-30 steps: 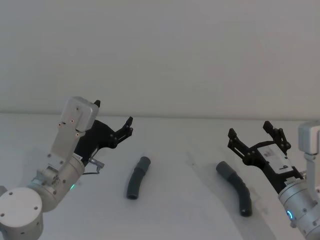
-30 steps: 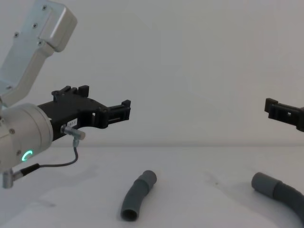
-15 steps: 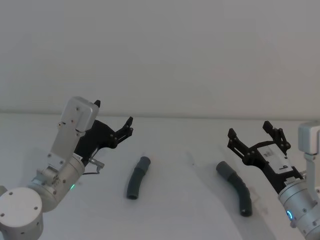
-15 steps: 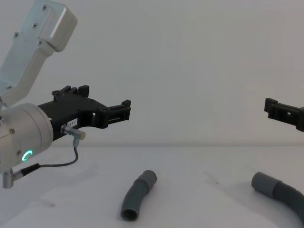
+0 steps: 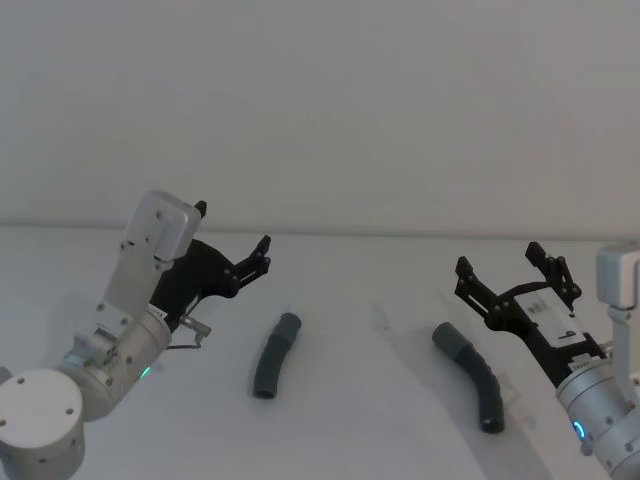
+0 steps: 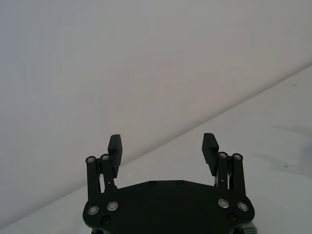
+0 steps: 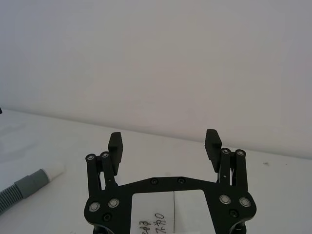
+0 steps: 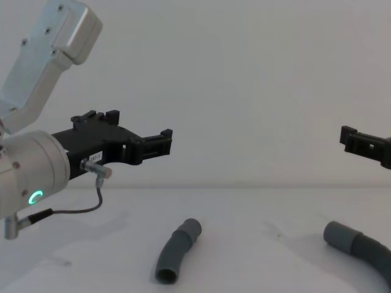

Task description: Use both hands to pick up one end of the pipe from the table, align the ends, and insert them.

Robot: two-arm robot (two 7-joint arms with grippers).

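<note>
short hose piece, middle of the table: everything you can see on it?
The short hose piece is dark grey and plastic-looking, a tube with a slight bend near mid-length. Its far end is a smooth cuff. Its near end is open and looks hollow in the chest view. It lies flat on the white table, running roughly front to back, with the far end angled toward the robot's right. Only the table touches it.

Dark grey pipe [image 5: 272,358], white table [image 5: 360,425].
</note>
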